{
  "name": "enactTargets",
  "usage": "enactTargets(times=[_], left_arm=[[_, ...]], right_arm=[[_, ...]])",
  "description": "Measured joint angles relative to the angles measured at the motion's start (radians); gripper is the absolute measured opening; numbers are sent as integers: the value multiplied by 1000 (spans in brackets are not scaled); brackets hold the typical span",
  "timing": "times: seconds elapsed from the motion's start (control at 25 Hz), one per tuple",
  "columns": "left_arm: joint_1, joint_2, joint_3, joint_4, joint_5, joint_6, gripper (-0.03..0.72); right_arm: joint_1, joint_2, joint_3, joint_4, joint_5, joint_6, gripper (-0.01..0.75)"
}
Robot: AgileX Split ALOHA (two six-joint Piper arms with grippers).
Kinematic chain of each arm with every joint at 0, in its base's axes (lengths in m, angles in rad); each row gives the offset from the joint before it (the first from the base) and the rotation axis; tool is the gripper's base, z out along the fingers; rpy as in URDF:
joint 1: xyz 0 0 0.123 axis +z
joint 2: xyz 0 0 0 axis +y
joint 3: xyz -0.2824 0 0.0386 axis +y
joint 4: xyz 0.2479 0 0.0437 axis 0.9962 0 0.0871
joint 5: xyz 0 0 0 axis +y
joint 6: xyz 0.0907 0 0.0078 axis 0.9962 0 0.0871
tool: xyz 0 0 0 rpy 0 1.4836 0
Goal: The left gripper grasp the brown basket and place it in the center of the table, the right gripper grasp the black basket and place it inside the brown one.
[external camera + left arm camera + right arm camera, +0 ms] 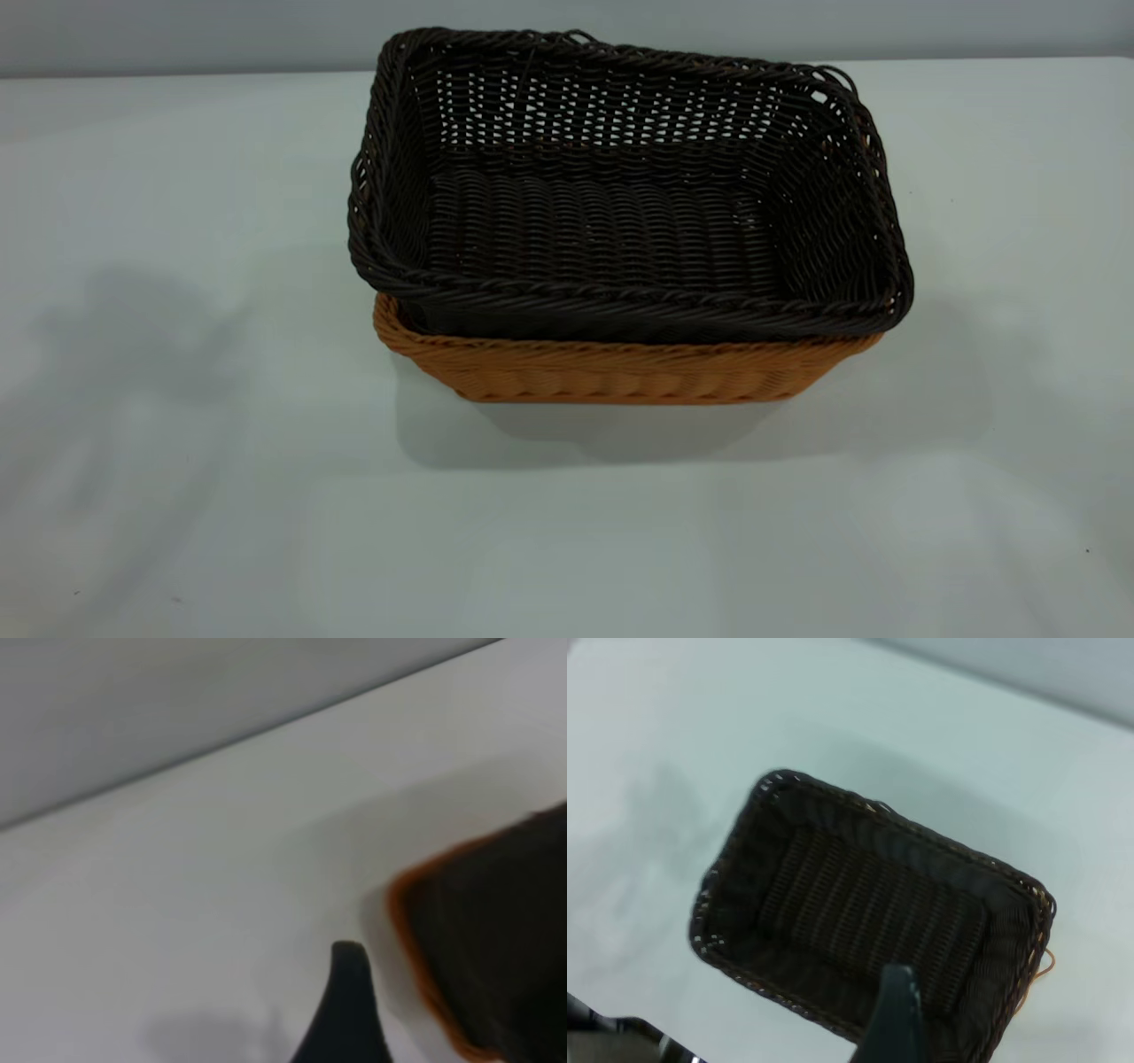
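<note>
The black basket (611,221) sits nested inside the brown basket (620,372) at the middle of the table (177,443). It is slightly skewed, and only the brown basket's near wall and rim show beneath it. Neither gripper appears in the exterior view. In the left wrist view my left gripper (350,1010) hangs above bare table beside the stack, apart from the brown rim (407,930) and the black basket (505,939). In the right wrist view my right gripper (895,1019) is high above the black basket (868,921) and not touching it.
A pale wall runs behind the table's far edge (177,75). Bare tabletop lies on all sides of the stack. A thin loose orange strand (1045,961) sticks out at one corner of the baskets.
</note>
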Motion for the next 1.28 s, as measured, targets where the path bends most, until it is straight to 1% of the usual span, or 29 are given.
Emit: enactTargets(times=[0.16, 0.32, 0.4, 0.52, 0.72, 0.88, 0.96, 1.08, 1.28], left_arm=[[0, -105, 0, 0, 140, -91, 549], [0, -172, 5, 2, 145, -136, 549], [0, -210, 46, 6, 145, -144, 549], [0, -290, 164, 7, 145, -155, 549], [0, -467, 463, 20, 145, -164, 549], [0, -618, 688, 34, 145, -156, 549], [0, -692, 768, 54, 145, -151, 549], [0, -812, 843, 92, 145, -149, 549], [0, -1007, 909, 161, 140, -163, 549]], right_arm=[[0, -190, 105, 1, 7, 5, 594], [0, -369, 268, 2, 10, 5, 594], [0, -468, 359, 2, 11, 8, 594], [0, -616, 508, 2, 13, 11, 594], [0, -899, 742, -1, 17, 4, 594], [0, -1106, 875, -29, 11, -4, 594], [0, -1181, 923, -60, -10, -4, 594], [0, -1257, 992, -106, -45, -4, 594], [0, -1317, 1098, -203, -88, 36, 594]])
